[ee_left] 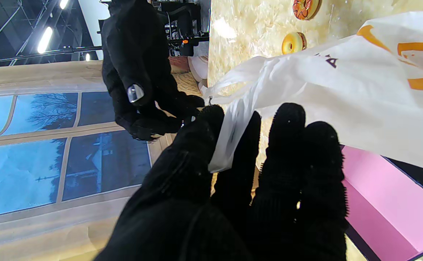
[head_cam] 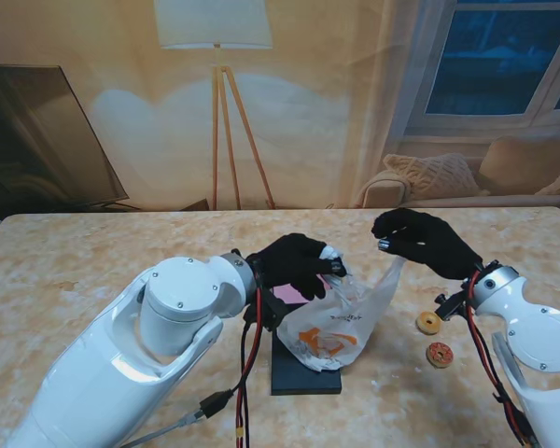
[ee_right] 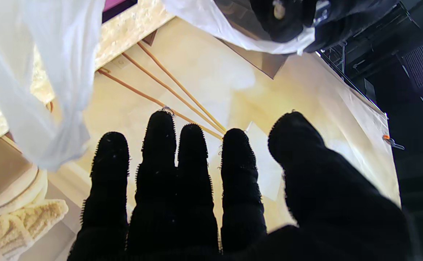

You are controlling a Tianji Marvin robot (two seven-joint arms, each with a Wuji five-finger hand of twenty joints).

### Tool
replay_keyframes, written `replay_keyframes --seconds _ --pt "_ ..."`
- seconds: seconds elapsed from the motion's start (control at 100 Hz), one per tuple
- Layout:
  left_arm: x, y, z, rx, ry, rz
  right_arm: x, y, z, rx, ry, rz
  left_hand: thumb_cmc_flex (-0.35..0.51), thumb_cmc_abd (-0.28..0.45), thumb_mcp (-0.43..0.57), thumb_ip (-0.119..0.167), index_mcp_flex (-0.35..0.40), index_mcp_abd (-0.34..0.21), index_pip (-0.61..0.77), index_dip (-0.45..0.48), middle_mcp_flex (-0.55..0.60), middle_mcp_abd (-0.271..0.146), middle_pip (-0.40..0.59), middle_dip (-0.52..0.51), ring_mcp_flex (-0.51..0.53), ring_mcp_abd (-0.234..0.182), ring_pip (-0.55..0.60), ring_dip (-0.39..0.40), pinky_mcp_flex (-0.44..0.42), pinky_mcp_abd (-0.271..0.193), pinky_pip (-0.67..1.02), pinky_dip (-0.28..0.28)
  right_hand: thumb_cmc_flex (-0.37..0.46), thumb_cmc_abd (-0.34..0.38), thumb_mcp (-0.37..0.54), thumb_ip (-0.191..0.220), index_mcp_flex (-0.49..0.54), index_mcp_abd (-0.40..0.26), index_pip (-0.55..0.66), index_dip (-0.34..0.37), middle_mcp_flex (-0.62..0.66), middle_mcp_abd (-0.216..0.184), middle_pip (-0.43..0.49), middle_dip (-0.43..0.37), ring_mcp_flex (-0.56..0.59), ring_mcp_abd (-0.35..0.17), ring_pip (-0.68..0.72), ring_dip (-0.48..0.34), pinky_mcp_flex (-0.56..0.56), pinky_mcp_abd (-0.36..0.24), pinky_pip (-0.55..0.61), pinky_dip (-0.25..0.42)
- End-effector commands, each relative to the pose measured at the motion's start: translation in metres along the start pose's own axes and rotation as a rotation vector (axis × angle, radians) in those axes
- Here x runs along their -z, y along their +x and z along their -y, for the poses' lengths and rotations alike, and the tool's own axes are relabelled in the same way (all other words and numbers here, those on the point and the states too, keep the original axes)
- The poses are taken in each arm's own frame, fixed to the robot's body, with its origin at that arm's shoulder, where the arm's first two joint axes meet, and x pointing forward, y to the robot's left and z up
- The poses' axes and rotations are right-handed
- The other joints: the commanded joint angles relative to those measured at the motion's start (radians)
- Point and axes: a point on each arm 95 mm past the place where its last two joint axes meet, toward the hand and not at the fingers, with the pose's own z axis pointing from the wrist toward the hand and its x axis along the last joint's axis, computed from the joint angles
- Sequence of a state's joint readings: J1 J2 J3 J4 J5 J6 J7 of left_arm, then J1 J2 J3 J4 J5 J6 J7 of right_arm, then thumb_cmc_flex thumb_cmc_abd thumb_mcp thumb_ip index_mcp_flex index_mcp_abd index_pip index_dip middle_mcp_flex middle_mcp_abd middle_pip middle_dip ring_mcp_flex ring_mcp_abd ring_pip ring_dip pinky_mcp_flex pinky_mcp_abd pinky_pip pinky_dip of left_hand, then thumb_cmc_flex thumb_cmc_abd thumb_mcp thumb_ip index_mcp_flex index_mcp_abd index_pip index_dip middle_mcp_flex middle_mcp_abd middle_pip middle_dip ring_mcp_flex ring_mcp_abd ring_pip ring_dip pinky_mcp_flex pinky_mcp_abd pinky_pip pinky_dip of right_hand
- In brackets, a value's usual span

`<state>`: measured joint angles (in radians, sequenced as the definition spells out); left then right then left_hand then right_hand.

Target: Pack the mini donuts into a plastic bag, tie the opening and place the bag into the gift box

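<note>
- We are judging the task to be in its middle: the thin white plastic bag with orange print (head_cam: 341,322) is hanging lifted from our left hand, sagging over the flat black gift box with a pink lining (head_cam: 303,371) near the table's 6 o'clock edge.
- Our left hand in its black knit glove (head_cam: 294,264) is pinching the bag's rim at the bag's 10 o'clock corner; in the left wrist view a fold of the film (ee_left: 229,141) is sitting between the fingers (ee_left: 287,145).
- Our right hand, also black-gloved (head_cam: 420,240), is raised at the bag's 2 o'clock, with the film stretching up towards it. From the stand view it is looking like a grip on the opposite handle, yet the right wrist view is showing straight, close-set fingers (ee_right: 160,174) with nothing between them, so it is not holding the bag.
- Packing is looking unfinished: a yellow-glazed mini donut (head_cam: 428,323) and a red-brown one (head_cam: 440,355) are lying on the marbled beige table (head_cam: 93,261) at about 4 o'clock from the bag. Whether any donuts are inside, we cannot tell.
- Tying and boxing are not yet done.
- Only the left wrist view is showing the pinched fold and the pink lining (ee_left: 385,203) up close; both it and the stand view are showing both hands, the box and the donuts together.
</note>
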<state>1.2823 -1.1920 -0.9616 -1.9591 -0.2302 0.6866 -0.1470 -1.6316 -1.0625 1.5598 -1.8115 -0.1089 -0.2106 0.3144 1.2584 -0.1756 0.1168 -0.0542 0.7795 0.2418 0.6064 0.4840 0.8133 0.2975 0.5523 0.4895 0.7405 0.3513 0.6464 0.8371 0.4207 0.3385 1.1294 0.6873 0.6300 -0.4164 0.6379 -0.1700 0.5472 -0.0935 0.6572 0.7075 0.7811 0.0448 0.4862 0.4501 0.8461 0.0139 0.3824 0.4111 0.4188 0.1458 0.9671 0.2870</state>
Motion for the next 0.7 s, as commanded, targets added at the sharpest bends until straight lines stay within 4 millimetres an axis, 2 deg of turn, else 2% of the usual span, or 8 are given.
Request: replay_keyframes --seconds 0.0,0.13,0.24,0.36,0.44,0.52,0.69 --pt "0.0 0.002 -0.001 0.002 -0.012 -0.006 0.002 0.001 0.001 -0.016 -0.014 -0.014 0.033 0.0 -0.005 -0.014 0.013 -0.018 0.023 0.006 -0.007 -0.002 0.007 0.008 -0.004 0.003 0.023 0.021 0.002 -0.019 0.021 0.022 -0.013 0.047 -0.021 0.03 -0.032 0.004 -0.018 0.013 -0.028 -0.007 -0.003 -0.004 -0.005 -0.018 -0.016 -0.025 -0.015 -0.046 -0.021 -0.022" --pt "-0.001 0.001 0.0 0.003 -0.009 -0.002 0.003 0.001 -0.004 -0.001 -0.064 -0.023 0.033 0.001 -0.005 -0.014 0.012 -0.016 0.022 0.005 -0.009 -0.002 0.006 0.008 -0.004 0.005 0.022 0.021 0.001 -0.018 0.021 0.022 -0.014 0.085 -0.047 0.048 -0.046 0.026 -0.038 0.018 -0.052 0.005 0.003 -0.008 -0.022 -0.006 -0.016 -0.03 -0.019 -0.03 -0.033 -0.043" --pt "-0.001 0.0 0.0 0.003 -0.007 0.001 0.004 -0.005 -0.008 0.096 -0.086 0.011 0.033 0.001 -0.005 -0.014 0.012 -0.017 0.021 0.005 -0.008 0.0 0.006 0.008 -0.004 0.005 0.022 0.021 0.001 -0.018 0.021 0.022 0.014 0.093 -0.074 0.052 -0.044 0.037 -0.05 0.022 -0.057 0.016 0.008 -0.01 -0.031 0.006 -0.006 -0.028 -0.031 -0.009 -0.011 -0.043" --pt "-0.002 -0.001 0.001 0.003 -0.005 0.003 0.007 -0.02 -0.01 0.22 -0.074 0.126 0.033 0.0 -0.005 -0.014 0.012 -0.017 0.021 0.005 -0.008 -0.002 0.006 0.008 -0.004 0.004 0.022 0.021 0.001 -0.018 0.021 0.022 0.045 0.086 -0.081 0.054 -0.024 0.062 -0.072 0.002 -0.049 0.038 0.008 -0.011 -0.032 0.032 0.016 -0.016 -0.04 0.015 0.018 -0.034" --pt "-0.002 -0.001 0.001 0.004 -0.004 0.004 0.011 -0.032 -0.009 0.282 -0.032 0.224 0.033 0.001 -0.005 -0.014 0.012 -0.018 0.021 0.005 -0.008 -0.001 0.006 0.008 -0.005 0.004 0.022 0.02 0.001 -0.018 0.021 0.022 0.037 0.081 -0.061 0.076 0.005 0.094 -0.121 -0.007 -0.056 0.075 -0.008 -0.011 -0.049 0.067 0.035 0.002 -0.056 0.051 0.049 -0.02" --pt "-0.003 -0.001 0.001 0.005 -0.006 0.007 0.013 -0.043 -0.004 0.342 0.009 0.302 0.033 0.001 -0.006 -0.014 0.013 -0.018 0.021 0.005 -0.008 -0.001 0.006 0.008 -0.004 0.005 0.022 0.021 0.001 -0.019 0.021 0.022 0.042 0.062 -0.032 0.092 0.03 0.118 -0.159 -0.002 -0.048 0.089 0.011 0.013 -0.045 0.08 0.091 0.041 -0.057 0.068 0.086 0.0" --pt "-0.005 -0.002 0.001 0.005 -0.01 0.012 0.017 -0.064 0.013 0.464 0.113 0.425 0.033 0.0 -0.005 -0.014 0.012 -0.017 0.02 0.005 -0.008 -0.001 0.006 0.007 -0.004 0.005 0.022 0.02 0.0 -0.018 0.021 0.022 0.054 0.009 -0.005 0.042 0.088 0.114 -0.151 -0.014 0.002 0.082 0.082 0.089 -0.015 0.073 0.265 0.147 -0.027 0.091 0.133 0.052"
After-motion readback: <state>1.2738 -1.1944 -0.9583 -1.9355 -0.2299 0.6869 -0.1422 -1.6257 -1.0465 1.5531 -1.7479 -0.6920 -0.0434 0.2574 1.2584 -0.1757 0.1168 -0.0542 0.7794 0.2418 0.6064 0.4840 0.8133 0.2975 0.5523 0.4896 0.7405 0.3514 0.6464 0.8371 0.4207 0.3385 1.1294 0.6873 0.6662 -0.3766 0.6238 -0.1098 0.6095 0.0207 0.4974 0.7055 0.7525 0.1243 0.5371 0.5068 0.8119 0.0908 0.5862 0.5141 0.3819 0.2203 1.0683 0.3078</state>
